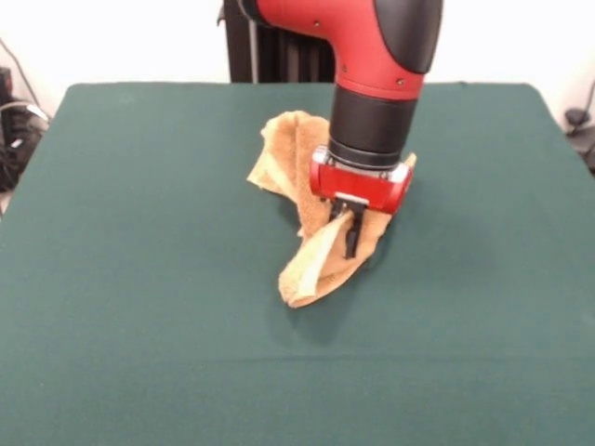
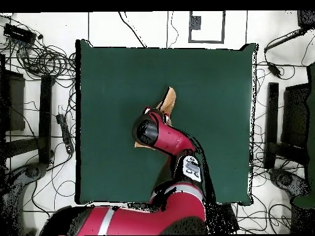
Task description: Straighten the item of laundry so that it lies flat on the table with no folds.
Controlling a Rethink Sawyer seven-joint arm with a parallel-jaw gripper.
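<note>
The orange-tan towel lies crumpled in a bunch near the middle of the dark green table. One part is heaped toward the far side and a folded lobe reaches toward the front. My gripper points down over the towel's right part. Its black fingers are closed on a strip of towel that rises from the front lobe. In the overhead view the arm covers the gripper and most of the towel. Only a tip of the towel and a small corner show on the table.
The robot's pedestal stands behind the table's far edge. In the overhead view, cables and dark equipment lie on the floor around the table. Green cloth spreads wide on all sides of the towel.
</note>
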